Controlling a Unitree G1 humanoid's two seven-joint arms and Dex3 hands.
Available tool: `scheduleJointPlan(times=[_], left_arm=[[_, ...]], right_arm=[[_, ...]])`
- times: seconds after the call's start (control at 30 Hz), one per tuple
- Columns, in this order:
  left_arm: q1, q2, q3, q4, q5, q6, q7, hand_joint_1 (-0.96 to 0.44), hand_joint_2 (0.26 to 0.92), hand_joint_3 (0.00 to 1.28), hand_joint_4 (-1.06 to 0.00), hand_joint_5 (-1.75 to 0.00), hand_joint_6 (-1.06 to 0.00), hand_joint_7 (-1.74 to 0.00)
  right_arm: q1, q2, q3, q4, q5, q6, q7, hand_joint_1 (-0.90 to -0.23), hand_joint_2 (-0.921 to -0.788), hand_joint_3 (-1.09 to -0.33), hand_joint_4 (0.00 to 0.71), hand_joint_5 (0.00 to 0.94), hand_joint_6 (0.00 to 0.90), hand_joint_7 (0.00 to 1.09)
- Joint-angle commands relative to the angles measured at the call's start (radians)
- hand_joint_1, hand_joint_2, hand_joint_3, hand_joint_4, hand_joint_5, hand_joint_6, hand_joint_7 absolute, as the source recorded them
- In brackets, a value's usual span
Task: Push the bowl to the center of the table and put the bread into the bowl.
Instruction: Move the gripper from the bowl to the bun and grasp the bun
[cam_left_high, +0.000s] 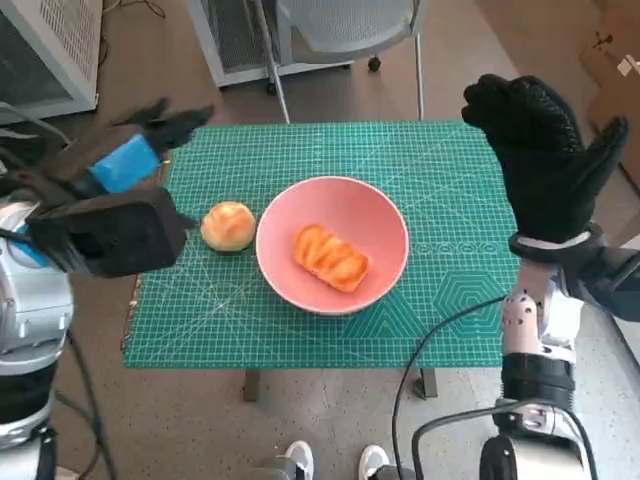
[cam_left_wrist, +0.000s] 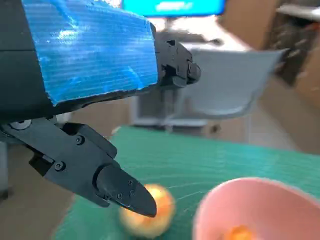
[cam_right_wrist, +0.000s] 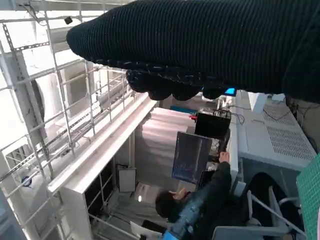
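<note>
Pink bowl (cam_left_high: 332, 244) mid-surface, twisted bread (cam_left_high: 331, 258) already inside. Round bun (cam_left_high: 228, 225) just beside the bowl, below and ahead of the left hand (cam_left_high: 120, 205). Bun likely light, soft, crushable: cradle its sides. Both hands empty, fingers spread; right hand (cam_left_high: 545, 150) raised well off.

Both hands are raised, holding nothing. Right of the left hand (cam_left_high: 110, 215) sits a bun (cam_left_high: 228, 225), just beside the bowl (cam_left_high: 375, 215) holding bread (cam_left_high: 331, 258); the right hand (cam_left_high: 545, 155) is beyond.
</note>
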Motion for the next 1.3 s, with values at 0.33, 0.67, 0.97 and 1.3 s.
scheduleJointPlan(times=[0.33, 0.67, 0.97, 1.3], left_arm=[[-0.033, -0.03, -0.101, 0.135, 0.021, 0.001, 0.001, -0.22, 0.685, 0.0, 0.0, 0.0, -0.14, 0.0], [-0.141, -0.093, -0.214, 0.372, 0.08, -0.025, 0.031, -0.22, 0.689, 0.0, 0.0, 0.0, -0.13, 0.0], [-0.251, -0.184, -0.295, 0.659, 0.118, -0.11, 0.119, -0.22, 0.692, 0.0, 0.0, 0.0, -0.13, 0.0], [-0.371, -0.291, -0.372, 1.01, 0.157, -0.216, 0.247, -0.24, 0.693, 0.0, 0.0, 0.0, -0.15, -0.01]], right_arm=[[-0.033, -0.007, -0.005, 0.052, 0.004, 0.003, 0.032, -0.683, -0.921, -0.715, 0.296, 0.001, 0.391, 0.0], [-0.036, -0.016, -0.014, 0.058, 0.01, 0.013, 0.05, -0.686, -0.921, -0.71, 0.297, 0.001, 0.394, 0.0], [-0.023, -0.023, -0.017, 0.041, 0.0, 0.013, 0.051, -0.679, -0.921, -0.715, 0.298, 0.001, 0.394, 0.0], [-0.003, -0.033, -0.014, 0.005, -0.008, 0.019, 0.037, -0.676, -0.921, -0.724, 0.298, 0.001, 0.395, 0.0]])
